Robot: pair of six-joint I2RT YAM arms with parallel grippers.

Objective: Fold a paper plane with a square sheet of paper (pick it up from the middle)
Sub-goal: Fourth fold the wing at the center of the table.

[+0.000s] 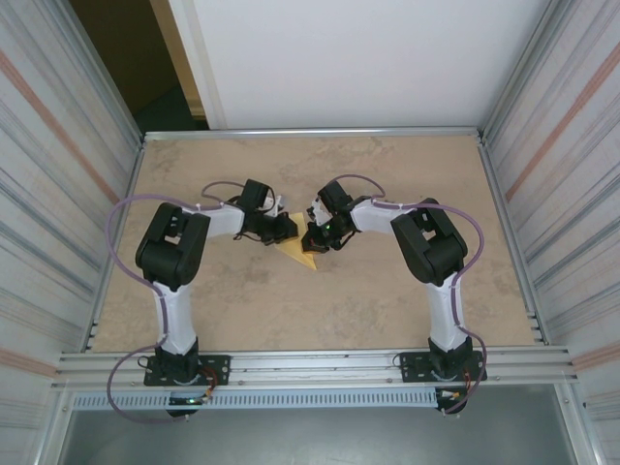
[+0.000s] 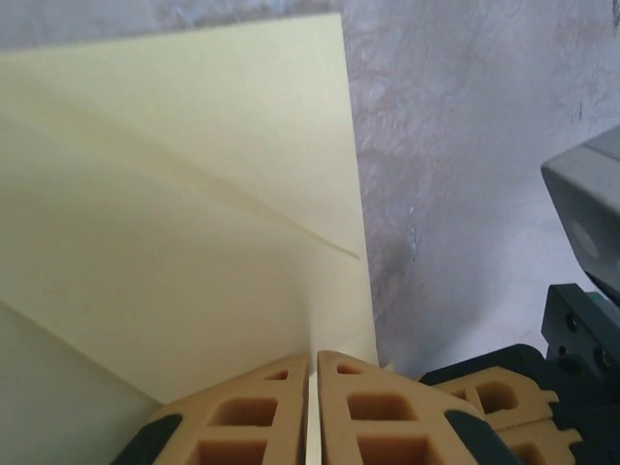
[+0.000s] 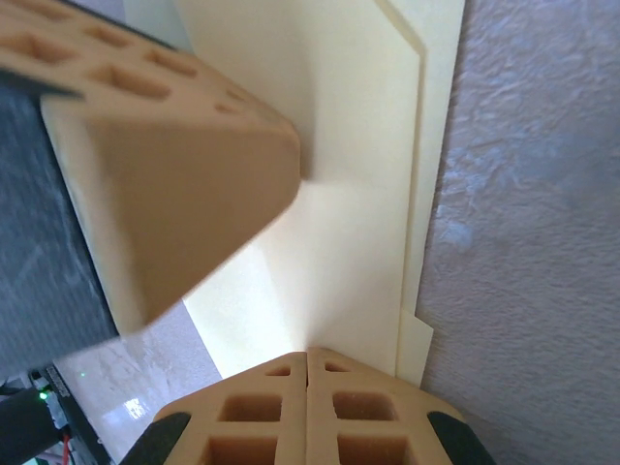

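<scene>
Left gripper [image 2: 312,363]: pads nearly shut, with nothing pinched between them and the yellow paper [image 2: 194,223] beneath. It is moving over the paper.

Right gripper [image 3: 307,358]: jaws closed, tips set against the paper. Whether a layer is caught cannot be told; it is likely used as a press for the crease.

The paper is located mid-table [image 1: 387,291], between both grippers, partly folded to a point aimed at the near edge.

It is thin and matte, in stacked layers with stepped edges and one diagonal crease. Pads are tan, cut with square recesses. Table surface is mottled beige.
</scene>
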